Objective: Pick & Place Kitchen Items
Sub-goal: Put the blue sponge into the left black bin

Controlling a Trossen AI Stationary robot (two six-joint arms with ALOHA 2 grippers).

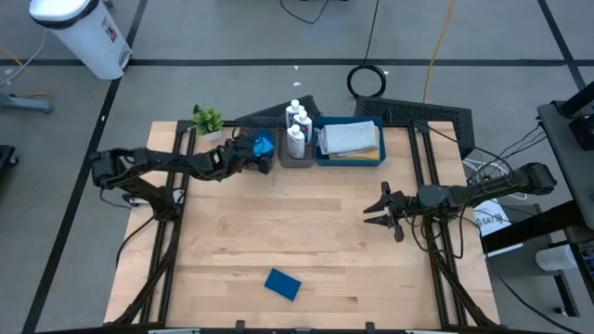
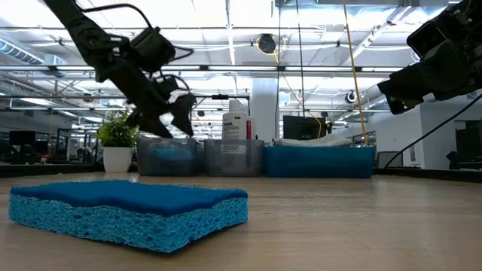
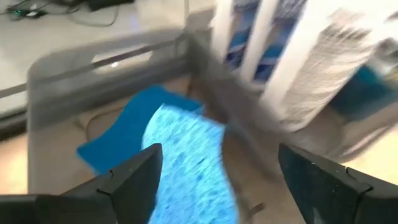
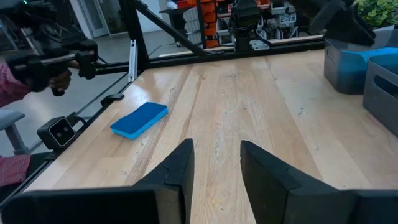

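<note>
My left gripper (image 1: 258,156) hangs open over a grey tray (image 1: 243,139) at the table's far side. A blue sponge (image 3: 186,162) lies in that tray with its light-blue face up, over a darker blue piece (image 3: 118,134). My fingers stand apart on either side above it. The gripper also shows above the tray in the low view (image 2: 172,113). White bottles with blue labels (image 1: 296,128) stand in the middle grey tray. A grey cloth (image 1: 351,138) lies in the blue tray (image 1: 320,156). Another blue sponge (image 1: 283,284) lies flat near the front edge. My right gripper (image 1: 376,209) is mostly closed and empty.
A small potted plant (image 1: 208,121) stands left of the trays. The three trays line the far edge. Bare wood lies between my right gripper (image 4: 216,149) and the front sponge (image 4: 140,119). A person's sleeve (image 4: 12,93) shows beyond the table's edge.
</note>
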